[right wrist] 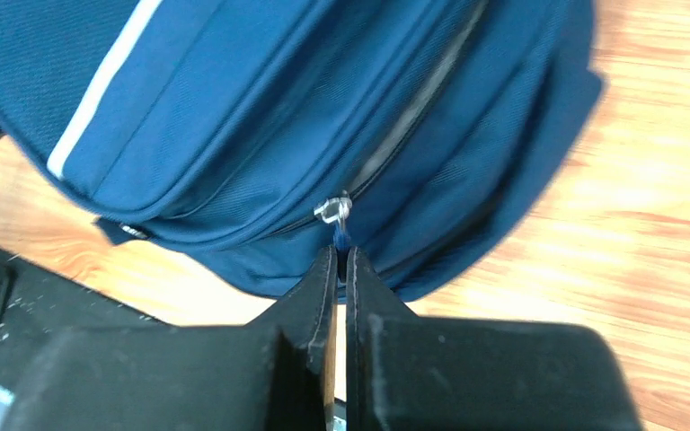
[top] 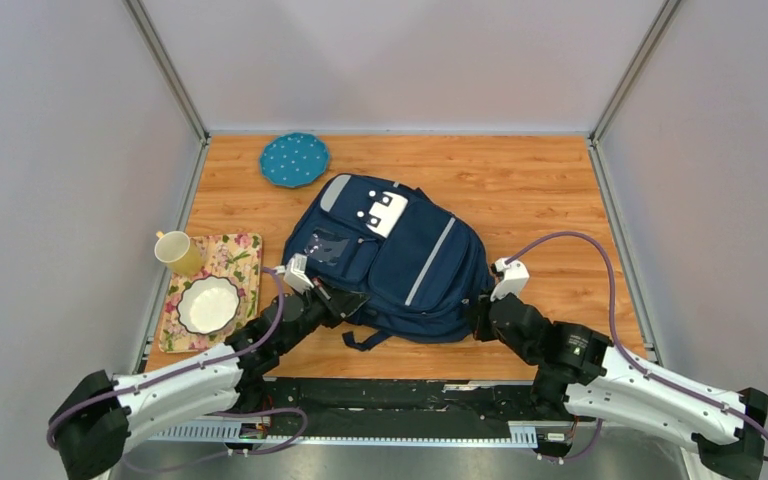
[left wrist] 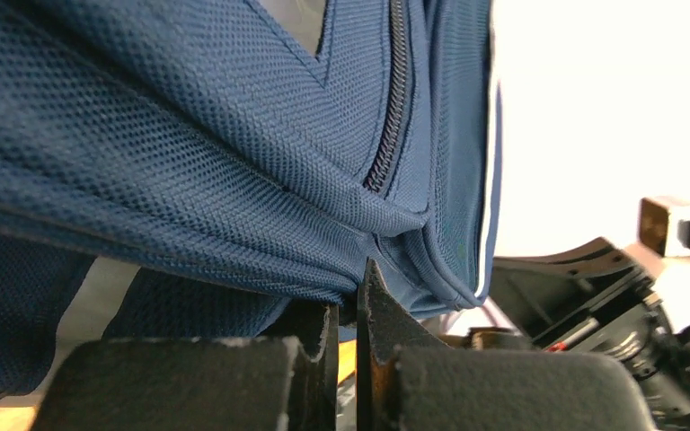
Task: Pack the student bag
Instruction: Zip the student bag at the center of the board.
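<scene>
Wood-grain tabletop, pale grey walls on three sides, and the student bag (top: 400, 255) lies flat mid-table, front pockets up. The left gripper (left wrist: 349, 305) is pinched tight on a fold of navy fabric right at its tips, with a zip line (left wrist: 393, 90) climbing away just above it. The right gripper (right wrist: 341, 260) is clamped narrow as well, on the little blue zip pull (right wrist: 342, 235) that hangs from the silver slider (right wrist: 333, 210) dead ahead of its fingertips. The bag's bulk fills everything beyond.

This looks like the opening of the main compartment, with one hand anchoring and the other ready to run the zip. Nothing seems packed yet, so it's early days.

To do it well, the right hand should draw along the line of the teeth, not straight back, or the tab may slip out of that small bite. The left hand needs to hold its fold taut against the pull, otherwise the whole bag may just slide across the wood. Slow round the corner, where sliders tend to jam.

Out past the left gripper's outer side sit a yellow mug (top: 178, 252) and a white bowl (top: 208, 304) on a floral mat (top: 245, 250).
</scene>
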Robot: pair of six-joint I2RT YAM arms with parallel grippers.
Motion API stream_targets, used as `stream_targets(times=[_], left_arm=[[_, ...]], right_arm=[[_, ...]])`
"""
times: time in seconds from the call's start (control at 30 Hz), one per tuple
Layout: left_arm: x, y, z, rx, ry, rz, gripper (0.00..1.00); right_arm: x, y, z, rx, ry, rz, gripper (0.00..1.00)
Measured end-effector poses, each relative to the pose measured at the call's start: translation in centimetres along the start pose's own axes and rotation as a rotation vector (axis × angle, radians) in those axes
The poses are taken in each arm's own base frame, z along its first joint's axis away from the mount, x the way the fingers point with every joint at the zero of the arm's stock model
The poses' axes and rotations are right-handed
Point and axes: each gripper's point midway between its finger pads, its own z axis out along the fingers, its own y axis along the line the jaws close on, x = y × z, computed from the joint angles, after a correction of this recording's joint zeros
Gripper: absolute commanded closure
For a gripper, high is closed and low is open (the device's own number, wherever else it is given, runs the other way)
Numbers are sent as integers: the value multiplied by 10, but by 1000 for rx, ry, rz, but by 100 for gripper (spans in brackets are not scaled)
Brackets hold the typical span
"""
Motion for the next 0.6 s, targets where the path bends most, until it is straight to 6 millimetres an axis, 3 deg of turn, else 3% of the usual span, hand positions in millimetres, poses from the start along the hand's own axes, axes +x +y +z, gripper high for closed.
stream_targets(times=[0.17,0.6], left_arm=[[-3,24,-11,-33,93,98,100],[13,33,-23,-51,359,279,100]], right_arm=[[-3,-18,3,91,-23,-11,100],[-18,-36,-1,163,-102,-12,100]])
